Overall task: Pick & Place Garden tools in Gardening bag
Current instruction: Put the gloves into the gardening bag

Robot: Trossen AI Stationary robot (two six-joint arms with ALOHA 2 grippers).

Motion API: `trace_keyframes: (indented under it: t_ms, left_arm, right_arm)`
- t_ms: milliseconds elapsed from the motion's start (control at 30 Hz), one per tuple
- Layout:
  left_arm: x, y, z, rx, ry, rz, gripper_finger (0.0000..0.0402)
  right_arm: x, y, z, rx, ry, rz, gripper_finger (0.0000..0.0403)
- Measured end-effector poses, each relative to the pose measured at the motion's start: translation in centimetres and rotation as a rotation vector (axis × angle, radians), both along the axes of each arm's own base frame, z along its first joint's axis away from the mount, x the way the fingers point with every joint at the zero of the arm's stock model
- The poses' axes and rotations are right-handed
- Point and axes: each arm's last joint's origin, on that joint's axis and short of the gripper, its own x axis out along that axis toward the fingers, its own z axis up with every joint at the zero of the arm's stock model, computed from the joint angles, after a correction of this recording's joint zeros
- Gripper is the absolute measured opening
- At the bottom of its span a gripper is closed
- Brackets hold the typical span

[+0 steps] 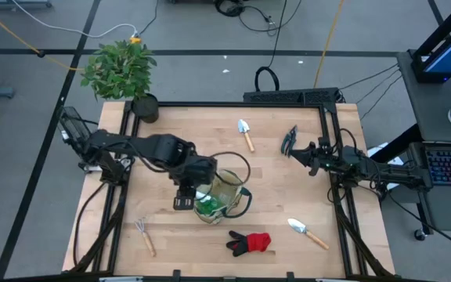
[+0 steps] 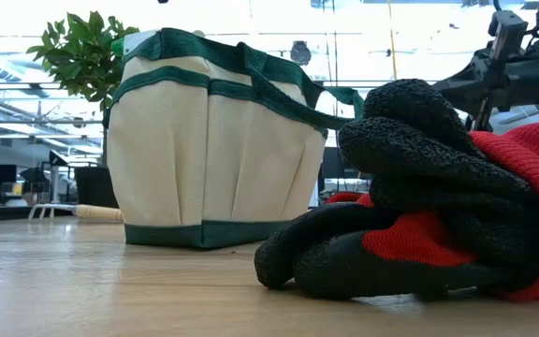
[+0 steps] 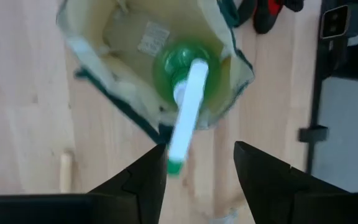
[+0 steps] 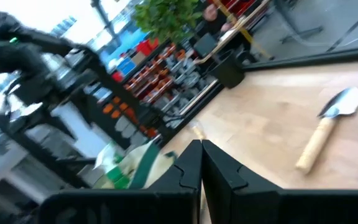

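Green spray bottle (image 3: 182,74) half-hidden inside bag (image 1: 227,188); left fingers (image 3: 138,180) released, right fingers (image 4: 188,168) clenched.

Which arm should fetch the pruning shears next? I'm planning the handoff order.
Right, probably. The right gripper sits shut beside the pruning shears at its own table edge. The left gripper hangs open over the gardening bag, above the spray bottle inside, farther away.

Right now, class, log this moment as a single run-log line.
left gripper: open above gardening bag | spray bottle: inside bag, released | right gripper: shut, waiting at right edge | gloves: on table
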Motion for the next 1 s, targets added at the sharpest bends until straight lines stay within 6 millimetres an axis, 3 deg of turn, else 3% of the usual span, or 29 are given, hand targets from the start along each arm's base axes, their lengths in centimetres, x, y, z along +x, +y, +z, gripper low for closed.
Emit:
trace_keyframes:
  t_ms: [333, 667, 833, 1000]
  left_arm:
    - [-2.2, 0.3, 2.3, 0.124, -0.102, 0.238, 0.0189]
    - [-3.5, -2.8, 5.0, 0.116, -0.402, 0.203, 0.0189]
    - [-4.4, -4.1, 5.9, 0.096, -0.476, 0.185, 0.0189]
    - [-4.7, -4.5, 6.0, 0.098, -0.486, 0.202, 0.0189]
  right_arm:
    - [0.0, 0.3, 0.1, 0.010, -0.008, 0.089, 0.0000]
    - [-0.1, 1.0, 1.6, -0.151, -0.158, 0.322, 0.0000]
    - [-0.5, 1.3, 2.8, -0.219, -0.274, 0.409, 0.0000]
    - [-0.3, 1.4, 3.3, -0.266, -0.245, 0.440, 0.0000]
